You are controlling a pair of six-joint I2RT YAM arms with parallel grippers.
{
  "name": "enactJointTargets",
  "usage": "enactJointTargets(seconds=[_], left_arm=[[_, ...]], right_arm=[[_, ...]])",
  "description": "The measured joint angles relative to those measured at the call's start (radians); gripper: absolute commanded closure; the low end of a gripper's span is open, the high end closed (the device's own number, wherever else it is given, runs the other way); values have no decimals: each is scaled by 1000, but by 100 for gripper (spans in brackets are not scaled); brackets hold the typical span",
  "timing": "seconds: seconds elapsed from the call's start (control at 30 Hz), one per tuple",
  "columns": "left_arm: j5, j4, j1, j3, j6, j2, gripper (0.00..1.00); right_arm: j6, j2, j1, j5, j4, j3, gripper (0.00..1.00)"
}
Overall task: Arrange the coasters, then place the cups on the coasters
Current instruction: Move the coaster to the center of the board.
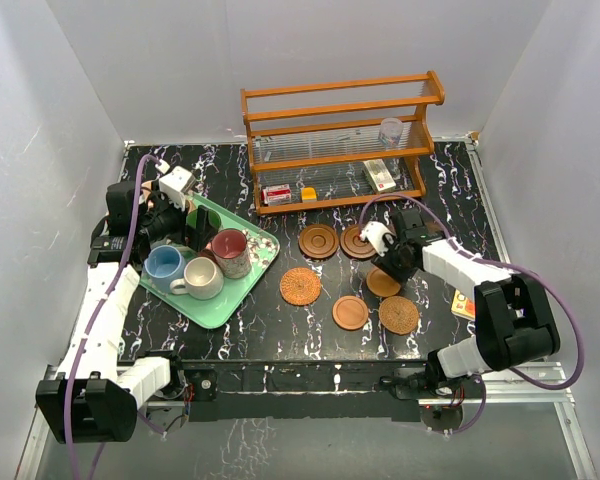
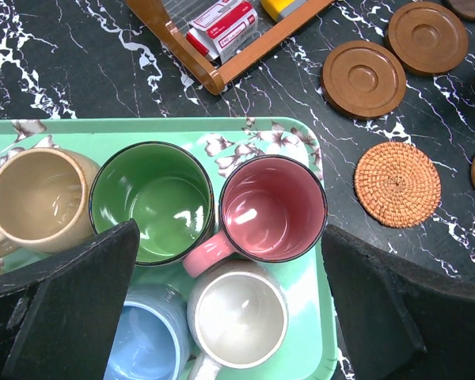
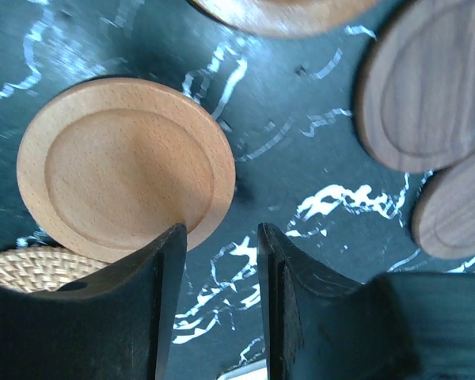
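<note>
The smooth pale-orange round wooden coaster lies flat on the black white-veined marble table, among the other coasters to the right of the tray. My right claw hangs low just beside its edge. Its two black fingers stand a narrow way apart with only bare marble between them, pinching nothing. One fingertip sits at the coaster's rim; whether it touches, I cannot tell from this close.

A woven rattan coaster peeks out by that finger, and two dark brown ringed wooden coasters lie on the other side, close together. From above, a second woven disc and a second smooth orange disc lie apart from each other, nearer the tray.

My left claw is spread wide above the mint-green floral tray and grips nothing. Under it the handled mugs stand packed close on the tray: the green mug, the pink mug, the tan mug, the cream mug and the light blue mug.

A slatted orange-brown wooden rack stands at the table's far edge.
</note>
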Motion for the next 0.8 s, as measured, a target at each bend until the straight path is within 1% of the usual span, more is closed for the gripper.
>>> enactJointTargets(seconds=[0.07,0.17,0.3,0.43,0.57,0.8], left_arm=[[0,0,0,-2,0,-2,1],[0,0,0,-3,0,-4,1],[0,0,0,-4,0,-6,1],[0,3,0,-4,0,-6,1],[0,3,0,-5,0,-6,1],[0,3,0,-11,2,-6,1]], right_arm=[[-10,-3,-34,8,-6,0,61],[-10,-16,-47,2,-33,3,59],[17,-43,-47,-58,-90,43,55],[48,-83,-30,-133,-109,79,52],[72,-107,47,-169,-112,81,51],[103,-77,229,-172,-105,81,50]])
